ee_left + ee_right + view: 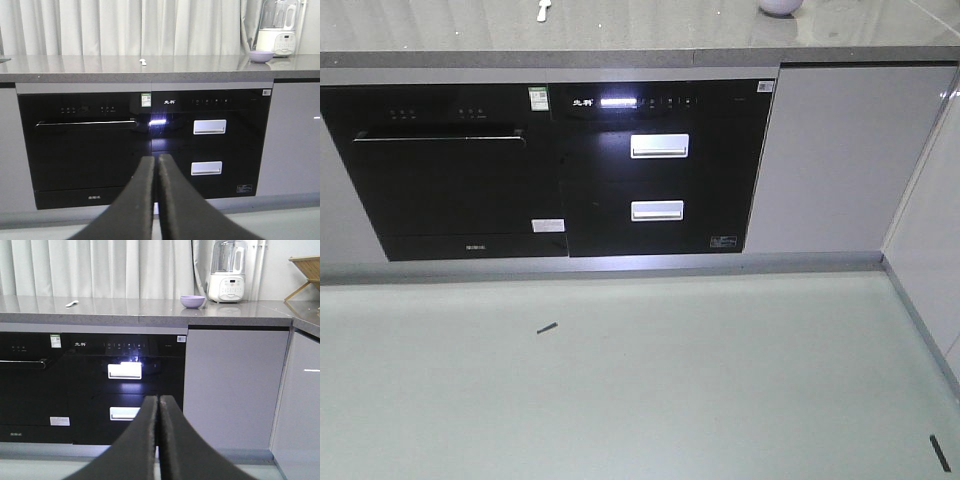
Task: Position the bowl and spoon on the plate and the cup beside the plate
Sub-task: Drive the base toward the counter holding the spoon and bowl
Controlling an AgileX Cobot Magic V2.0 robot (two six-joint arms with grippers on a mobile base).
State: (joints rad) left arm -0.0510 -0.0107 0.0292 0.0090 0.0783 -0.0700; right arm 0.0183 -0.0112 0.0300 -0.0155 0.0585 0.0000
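The lavender bowl [192, 301] sits on the grey countertop [125, 310], in front of a white blender; it also shows in the left wrist view as the bowl [261, 56] and at the top edge of the front view as the bowl [780, 6]. The pale spoon [72, 303] lies on the counter further left, seen too as the spoon [143, 62] and the spoon [544, 11]. My left gripper [156, 159] and right gripper [158, 399] are both shut on nothing, in front of the cabinets, above counter height. The plate and cup are out of view.
Black built-in appliances [550, 170] with white drawer handles fill the cabinet front below the counter. A white blender [227, 272] stands at the back. A wooden rack [305, 270] is at the far right. A side cabinet [930, 240] closes the right. Pale floor [620, 380] lies in front.
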